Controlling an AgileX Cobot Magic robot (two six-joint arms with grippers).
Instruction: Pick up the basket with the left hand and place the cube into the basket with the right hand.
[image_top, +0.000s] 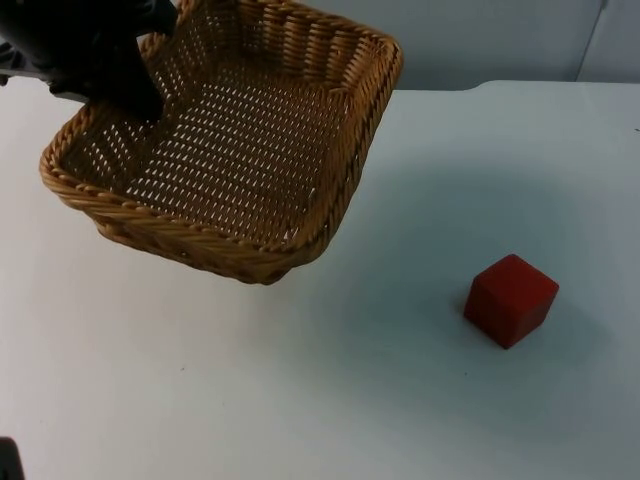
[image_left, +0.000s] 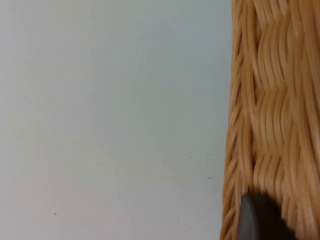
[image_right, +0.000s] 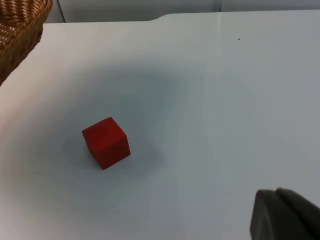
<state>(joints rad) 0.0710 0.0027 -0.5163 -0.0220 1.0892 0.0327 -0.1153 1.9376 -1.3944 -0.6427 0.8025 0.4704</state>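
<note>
Above the counter, the basket is held tilted by its rim in the closed left tool; the red cube is seen well apart, while the right tool is shut and empty.

Left gripper clamped at upper left, apparently shut. Right gripper's fingertip hovering high, well clear of the table.
</note>
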